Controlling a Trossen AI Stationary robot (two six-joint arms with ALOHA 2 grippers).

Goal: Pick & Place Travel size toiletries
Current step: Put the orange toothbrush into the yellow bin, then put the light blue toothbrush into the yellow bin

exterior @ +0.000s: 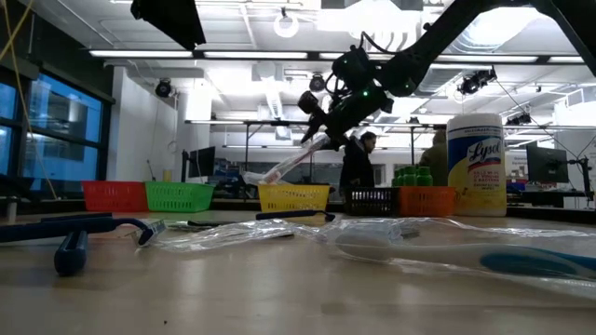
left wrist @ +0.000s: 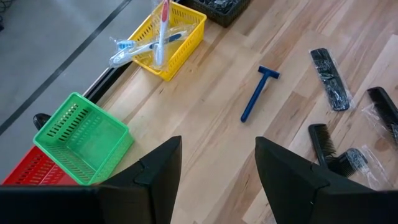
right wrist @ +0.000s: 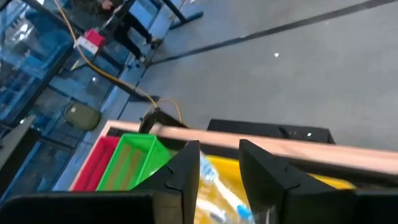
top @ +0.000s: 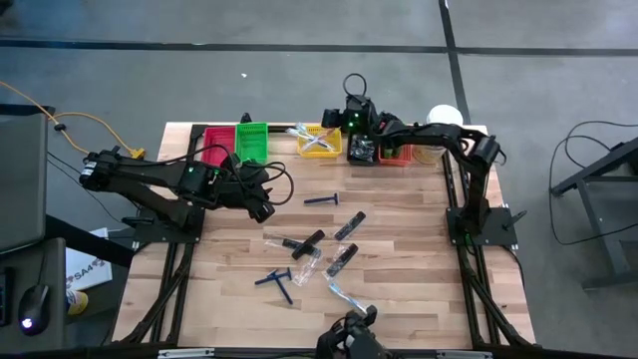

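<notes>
From above, you see a row of bins along the counter's [top: 399,299] far edge: red bin [top: 214,155], green bin [top: 251,143], yellow bin [top: 319,141], black bin [top: 361,151], orange bin [top: 397,155]. The yellow bin holds wrapped toothbrushes [top: 315,139]; the right gripper [top: 344,120] hangs at its far corner. The left gripper [top: 261,209] waits near the green bin, beside a blue razor [top: 321,199]. Combs [top: 348,225] and more razors lie loose mid-counter.

At counter level, you see a toothbrush [exterior: 291,166] slanting from the right gripper [exterior: 317,140] down towards the yellow bin [exterior: 293,197]; whether it is pinched you cannot tell. Green bottles [exterior: 413,176] poke above the orange bin [exterior: 427,200].

On the left wrist, the fingers [left wrist: 152,174] stand spread, empty.

On the right wrist, the fingers [right wrist: 186,165] stand slightly apart over the yellow bin [right wrist: 217,171]; its contents are blurred.
</notes>
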